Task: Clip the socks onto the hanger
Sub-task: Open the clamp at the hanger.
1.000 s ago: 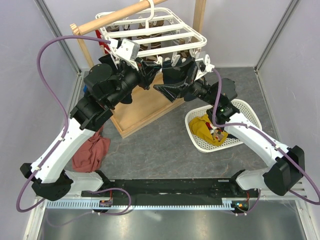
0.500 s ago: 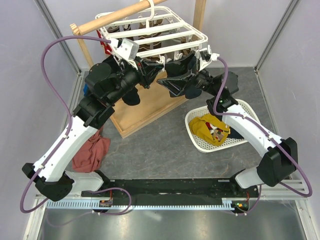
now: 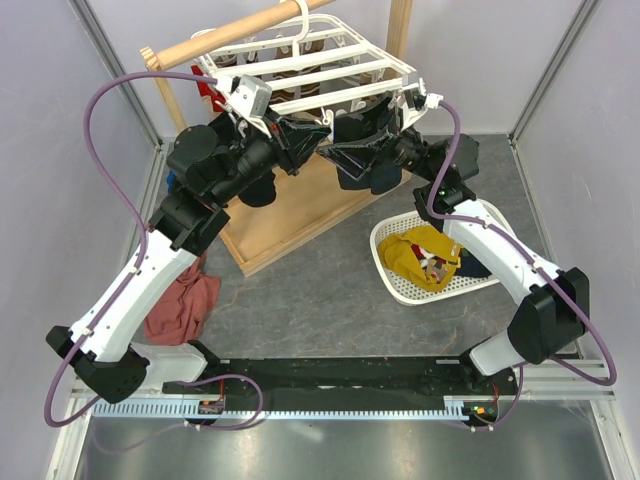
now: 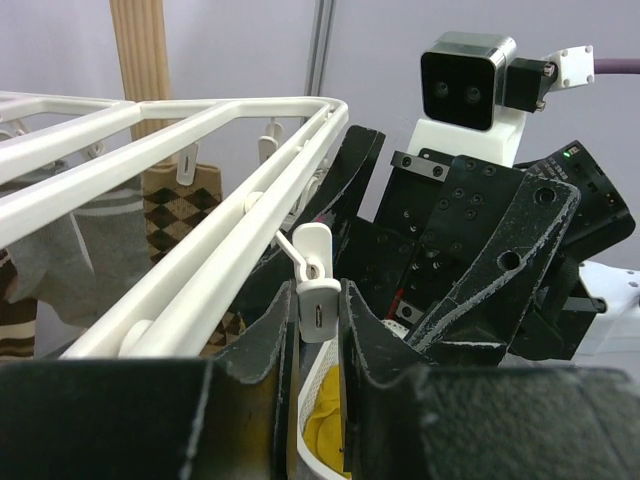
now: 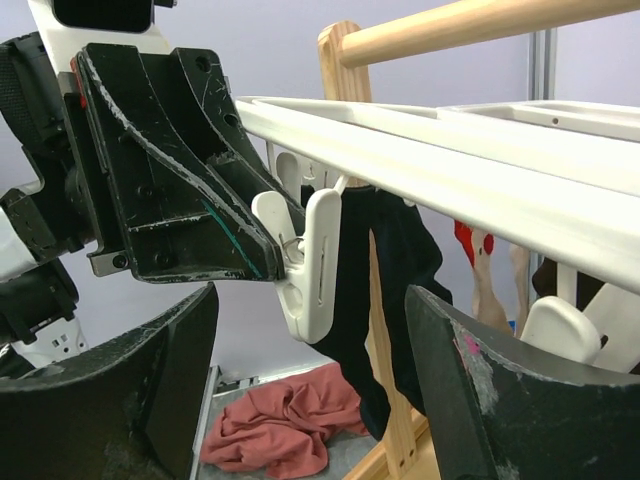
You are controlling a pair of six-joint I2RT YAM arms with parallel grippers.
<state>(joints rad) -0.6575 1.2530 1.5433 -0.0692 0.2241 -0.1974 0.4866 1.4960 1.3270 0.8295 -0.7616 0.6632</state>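
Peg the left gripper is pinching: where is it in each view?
Top external: clip peg, upper centre, at the left gripper tip; tiny.
Left wrist: centre, clamped in the left gripper.
Right wrist: centre-left, under the rail.
Shared landmark: the hanger, its white front rail.

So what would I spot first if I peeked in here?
Two black claws meeting at the white hanger's near edge, up top: the left claw pinches a peg, and the right claw gapes open facing it. Then the yellow sock bunched in the basket on the right.
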